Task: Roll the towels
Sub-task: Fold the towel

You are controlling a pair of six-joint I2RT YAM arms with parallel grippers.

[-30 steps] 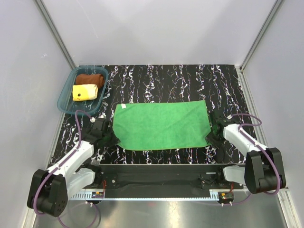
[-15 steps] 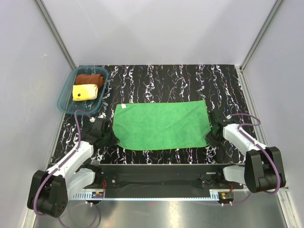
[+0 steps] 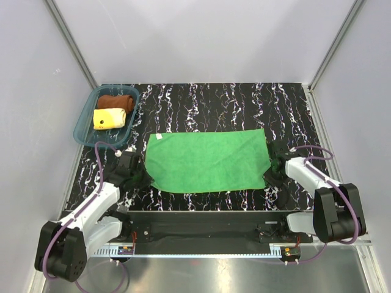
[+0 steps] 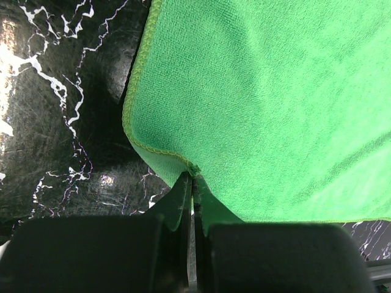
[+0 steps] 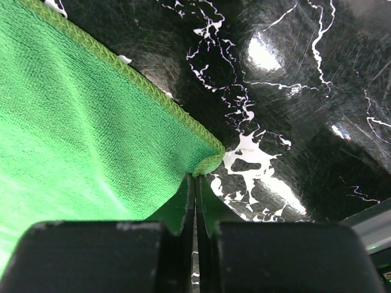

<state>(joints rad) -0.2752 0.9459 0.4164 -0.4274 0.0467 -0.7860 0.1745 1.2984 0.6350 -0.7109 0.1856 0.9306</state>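
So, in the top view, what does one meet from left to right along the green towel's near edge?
White left arm, jaws shut on a corner → flat bright green cloth towel → white right arm, jaws shut on the other corner.

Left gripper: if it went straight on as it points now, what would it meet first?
The green towel: the left gripper is shut on its near corner, and ahead in its wrist view lies only more of that cloth, flat on the table. Nothing else seems to stand in that line.
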